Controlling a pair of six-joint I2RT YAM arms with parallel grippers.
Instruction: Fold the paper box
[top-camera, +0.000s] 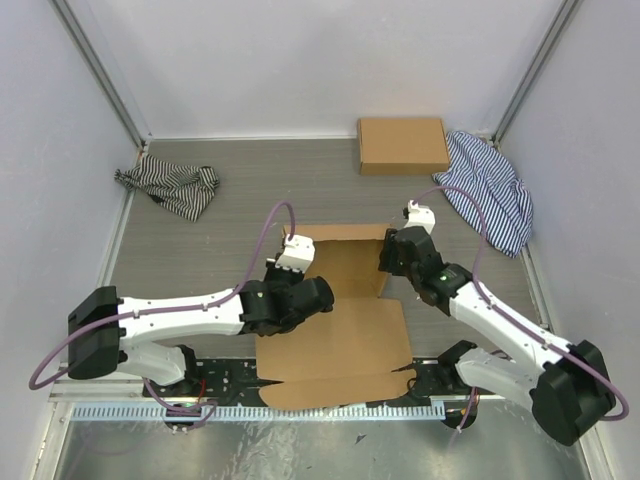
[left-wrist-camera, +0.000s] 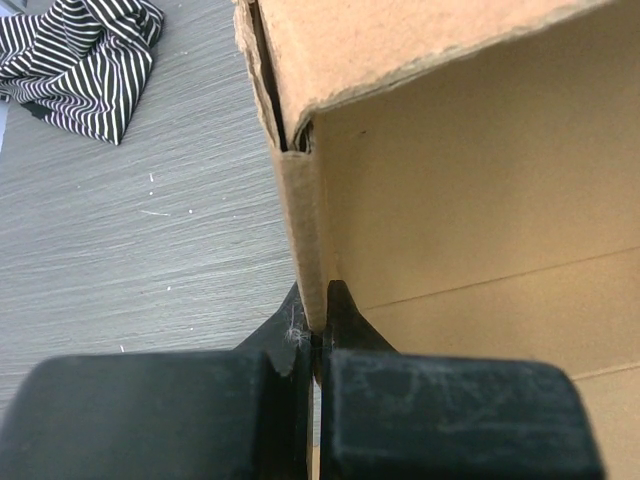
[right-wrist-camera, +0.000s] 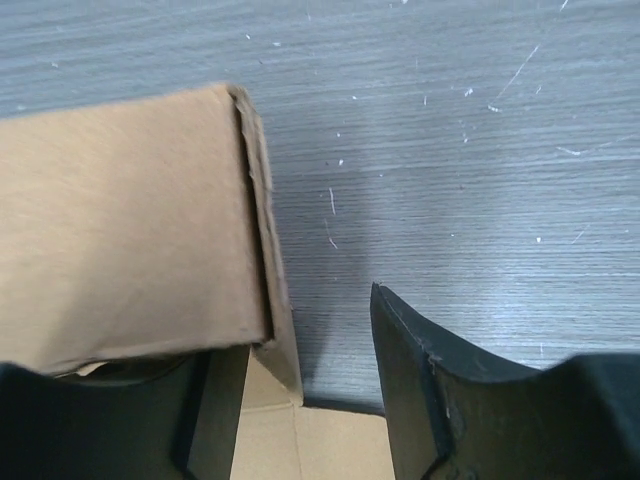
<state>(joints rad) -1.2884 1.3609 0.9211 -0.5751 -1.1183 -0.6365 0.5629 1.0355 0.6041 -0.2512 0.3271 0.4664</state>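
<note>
The paper box (top-camera: 340, 340) lies in the middle of the table, its near panels flat and its far part folded up into low walls. My left gripper (top-camera: 278, 267) is shut on the box's upright left side wall. In the left wrist view the fingers pinch the wall's thin edge (left-wrist-camera: 303, 230) at the gripper (left-wrist-camera: 318, 325). My right gripper (top-camera: 388, 256) is at the box's right side. In the right wrist view it is open (right-wrist-camera: 300, 350), and the corner of a raised cardboard flap (right-wrist-camera: 130, 220) sits between its fingers, close to the left finger.
A second, neat brown cardboard box (top-camera: 403, 145) lies at the back right. A blue striped cloth (top-camera: 490, 190) is beside it, and a black-and-white striped cloth (top-camera: 170, 185) lies at the back left, also in the left wrist view (left-wrist-camera: 85, 60). White walls enclose the table.
</note>
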